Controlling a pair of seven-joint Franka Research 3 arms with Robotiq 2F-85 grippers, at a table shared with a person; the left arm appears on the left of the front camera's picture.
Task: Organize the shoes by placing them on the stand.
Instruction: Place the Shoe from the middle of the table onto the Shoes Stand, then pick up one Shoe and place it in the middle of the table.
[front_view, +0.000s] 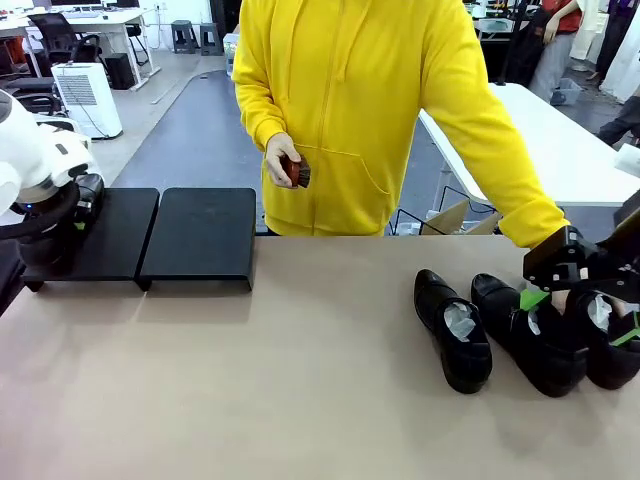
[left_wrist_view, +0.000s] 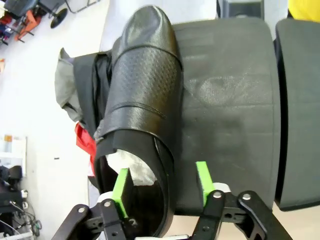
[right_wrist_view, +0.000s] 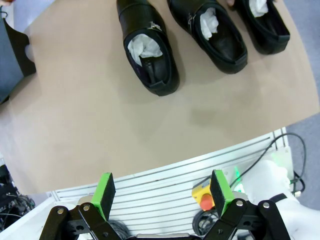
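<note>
One black shoe with white paper inside lies on the left panel of the black stand, toe pointing away from me. My left gripper is open and straddles the shoe's heel wall, one green pad inside the opening and one outside. Across the table the stand sits at the far left, my left wrist over its left panel. On the right lie three more shoes. My right gripper hovers open short of them. From my right gripper the shoes lie well ahead.
A person in a yellow hoodie stands at the far edge, holding a small reddish-brown brush; the other arm reaches down behind my right gripper. The table's front edge and a yellow stop button lie below my right gripper. The stand's right panel is bare.
</note>
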